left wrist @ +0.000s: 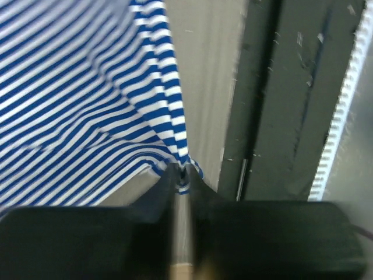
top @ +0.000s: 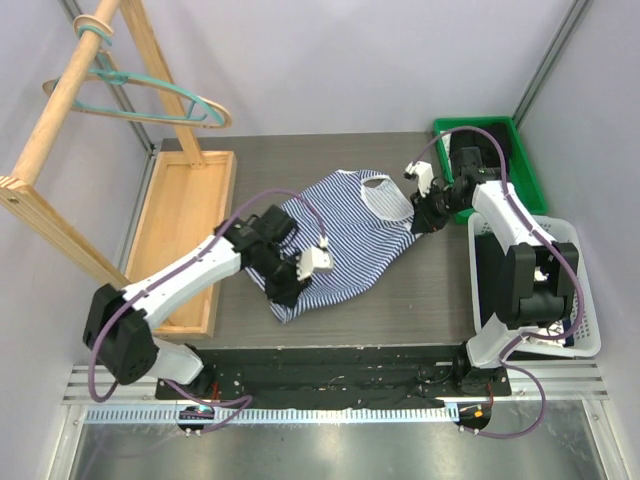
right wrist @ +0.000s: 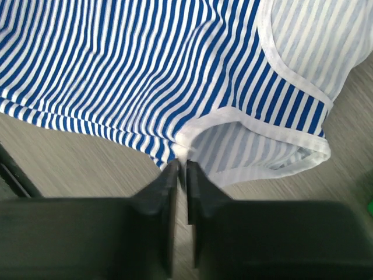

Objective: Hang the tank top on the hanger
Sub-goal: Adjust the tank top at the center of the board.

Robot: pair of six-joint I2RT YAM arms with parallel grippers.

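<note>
The striped tank top [top: 340,235] is held spread over the grey table, neck opening toward the back right. My left gripper [top: 285,290] is at its near left hem corner; in the left wrist view the left gripper [left wrist: 183,175] is nearly shut, with a corner of the tank top [left wrist: 87,87] pinched between the tips. My right gripper [top: 418,222] is at the right armhole; the right wrist view shows that gripper [right wrist: 181,165] nearly closed on the white trim of the tank top [right wrist: 145,70]. The teal hanger [top: 150,95] hangs on the rack at the back left.
A wooden rack [top: 60,110] with a tray base [top: 185,230] stands at the left. At the back right sits a green bin [top: 500,160], and a white basket [top: 585,300] is on the right. A black mat [top: 330,365] runs along the near edge.
</note>
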